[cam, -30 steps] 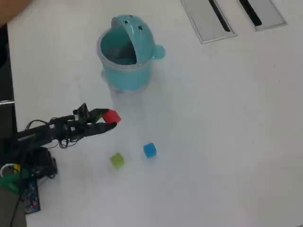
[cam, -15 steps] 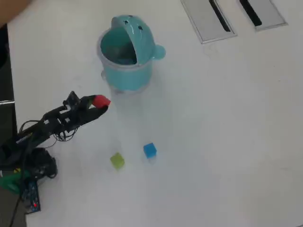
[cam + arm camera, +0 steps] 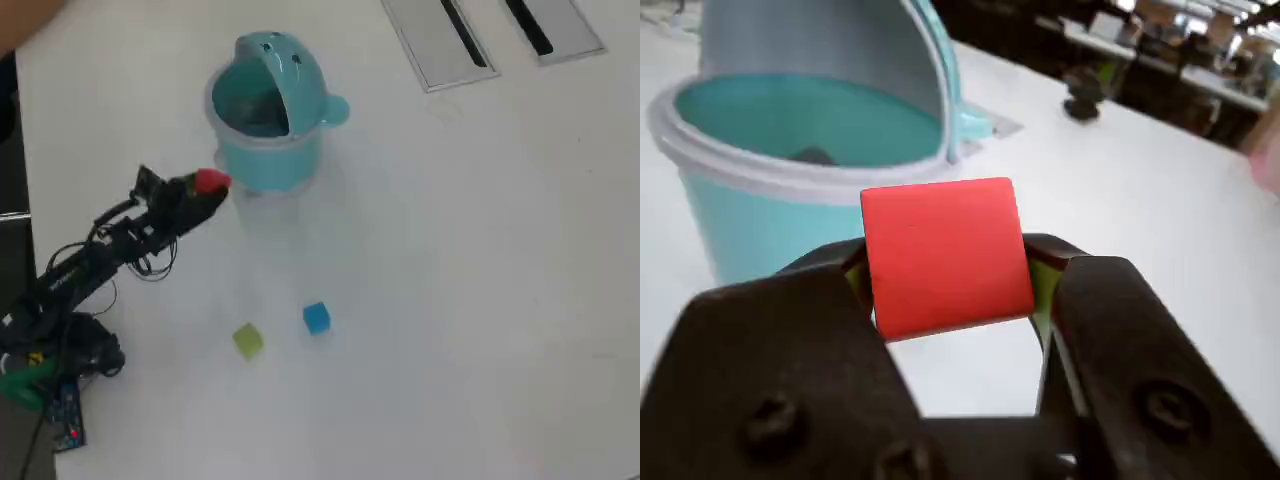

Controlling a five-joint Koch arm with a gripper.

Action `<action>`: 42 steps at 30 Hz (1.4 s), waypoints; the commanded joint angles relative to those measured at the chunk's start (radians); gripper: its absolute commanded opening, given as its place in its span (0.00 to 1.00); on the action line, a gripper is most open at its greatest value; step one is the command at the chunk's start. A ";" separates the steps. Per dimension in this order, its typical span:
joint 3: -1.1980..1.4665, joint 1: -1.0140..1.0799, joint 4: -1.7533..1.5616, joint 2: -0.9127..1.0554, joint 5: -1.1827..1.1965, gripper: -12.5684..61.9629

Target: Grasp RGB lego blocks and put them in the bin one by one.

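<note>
Count on the white bench (image 3: 480,280): one arm, one claw, three cubes, one bin, two grey slotted panels.

Overhead view, left to right. The arm (image 3: 90,265) reaches up and to the right from the lower left edge. Its claw (image 3: 205,190) sits just left of the bin wall and below the rim as the view shows it. The red cube (image 3: 211,180) is at the claw tip, off the bench. The yellow-green cube (image 3: 247,340) lies on the bench, with the blue cube (image 3: 316,318) near it on the right, the two apart. Both are well below the bin in this view. The teal bin (image 3: 268,160) stands upright, its domed lid (image 3: 290,65) flipped up and its side knob (image 3: 336,110) pointing right. The grey slotted panels (image 3: 440,40) lie at the top right.

Wrist view. The claw (image 3: 945,275) is closed on the red cube (image 3: 942,255), one dark jaw pressing each side, opened only to the cube's width. The bin (image 3: 770,190) stands just beyond on the left, its interior visible, with a small dark shape at the bottom that cannot be identified. The raised lid (image 3: 930,70) is behind it.

Differences between views: only the wrist view shows the jaw contact. Only the overhead view shows the other two cubes and the panels.
</note>
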 commanded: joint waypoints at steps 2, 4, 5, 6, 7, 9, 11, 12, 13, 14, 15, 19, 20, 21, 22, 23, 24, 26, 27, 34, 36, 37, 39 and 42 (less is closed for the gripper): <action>-0.149 -0.029 -0.104 -0.028 -0.061 0.29; -0.189 -0.040 -0.132 -0.084 -0.063 0.29; -0.204 -0.041 -0.153 -0.110 -0.063 0.29; -0.227 -0.043 -0.160 -0.137 -0.063 0.29; -0.249 -0.046 -0.160 -0.156 -0.063 0.29; -0.337 -0.048 -0.160 -0.241 -0.066 0.29; -0.454 -0.046 -0.160 -0.333 -0.100 0.29; -0.492 -0.046 -0.160 -0.356 -0.100 0.29; -0.552 -0.044 -0.160 -0.394 -0.100 0.29; -0.603 -0.046 -0.156 -0.428 -0.100 0.29; -0.653 -0.049 -0.152 -0.460 -0.100 0.29; -0.738 -0.067 -0.107 -0.517 -0.100 0.29; -0.739 -0.074 -0.106 -0.522 -0.100 0.29; -0.739 -0.081 -0.104 -0.526 -0.100 0.29; -0.744 -0.087 -0.104 -0.531 -0.100 0.29; -0.758 -0.094 -0.100 -0.543 -0.100 0.29; -0.784 -0.104 -0.097 -0.568 -0.098 0.29; -0.836 -0.106 -0.092 -0.609 -0.097 0.29; -0.857 -0.107 -0.089 -0.624 -0.097 0.29; -1.009 -0.140 -0.060 -0.752 -0.092 0.29; -1.035 -0.150 -0.054 -0.773 -0.091 0.29; -1.049 -0.155 -0.054 -0.784 -0.091 0.29; -1.057 -0.181 -0.054 -0.816 -0.080 0.29; -1.065 -0.216 -0.064 -0.839 -0.080 0.29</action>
